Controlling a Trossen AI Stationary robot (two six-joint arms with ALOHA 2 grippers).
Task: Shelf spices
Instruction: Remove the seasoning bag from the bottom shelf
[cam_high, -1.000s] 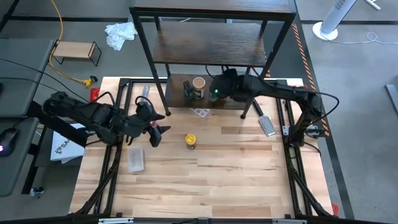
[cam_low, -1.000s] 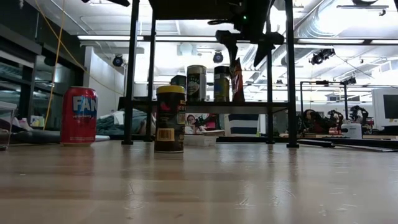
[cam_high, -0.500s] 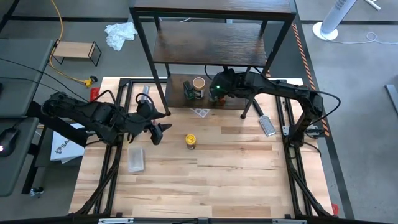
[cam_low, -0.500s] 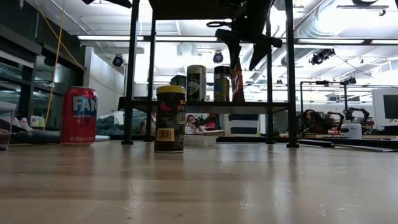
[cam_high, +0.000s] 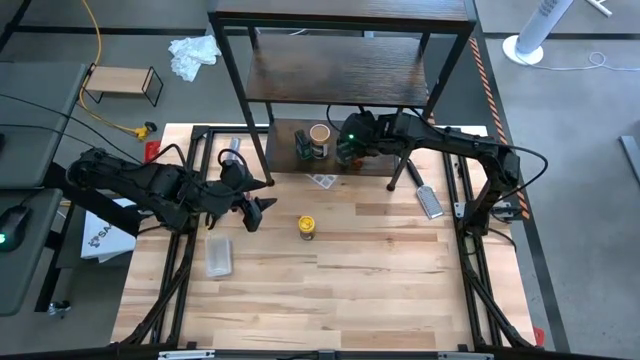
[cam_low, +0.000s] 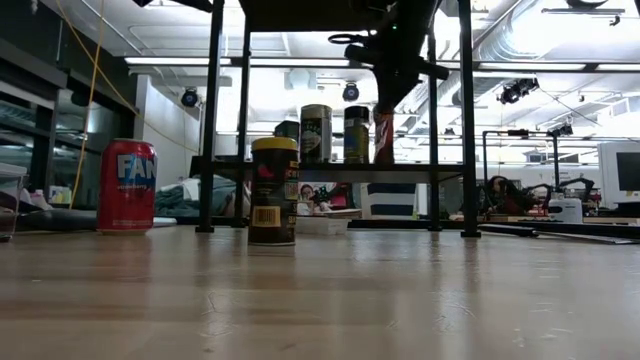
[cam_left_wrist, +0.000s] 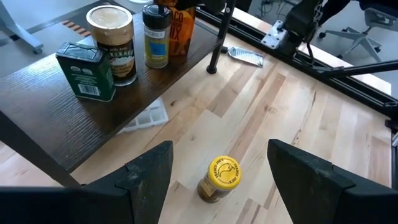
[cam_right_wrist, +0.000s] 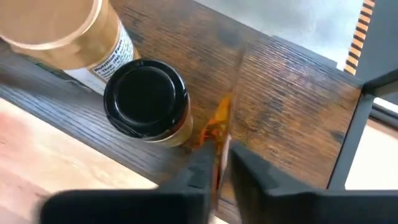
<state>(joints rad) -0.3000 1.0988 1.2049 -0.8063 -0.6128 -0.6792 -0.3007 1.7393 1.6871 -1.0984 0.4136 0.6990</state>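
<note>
The shelf (cam_high: 345, 70) stands at the table's far edge. On its lowest board (cam_left_wrist: 56, 118) stand a dark green box (cam_left_wrist: 84, 71), a tan-lidded jar (cam_left_wrist: 112, 40), a black-lidded jar (cam_right_wrist: 146, 99) and a flat orange-brown packet (cam_low: 383, 138). My right gripper (cam_right_wrist: 217, 155) is over that board, shut on the packet. A yellow-lidded jar (cam_left_wrist: 217, 177) stands upright on the table in front of the shelf. My left gripper (cam_left_wrist: 217, 168) hangs open above the table to the left of this jar, which shows between its fingers without touching them. My right gripper pinches the packet's top edge (cam_right_wrist: 221, 118) between its two fingers, coming from above and pointing down. The packet stands upright with its bottom on the shelf's lowest board, close beside the black-lidded jar.
A red can (cam_low: 126, 186) stands at the table's far left. A flat clear plastic piece (cam_high: 218, 255) lies at the left, a grey flat thing (cam_high: 430, 202) at the right, a small white piece (cam_left_wrist: 146, 115) under the shelf. The shelf's black posts (cam_high: 255, 130) flank the lowest board.
My right gripper has shut: its fingers stood wide apart over the packet a second ago and now close on the packet's top edge. It has also shifted a little. The packet stays upright on the board.
</note>
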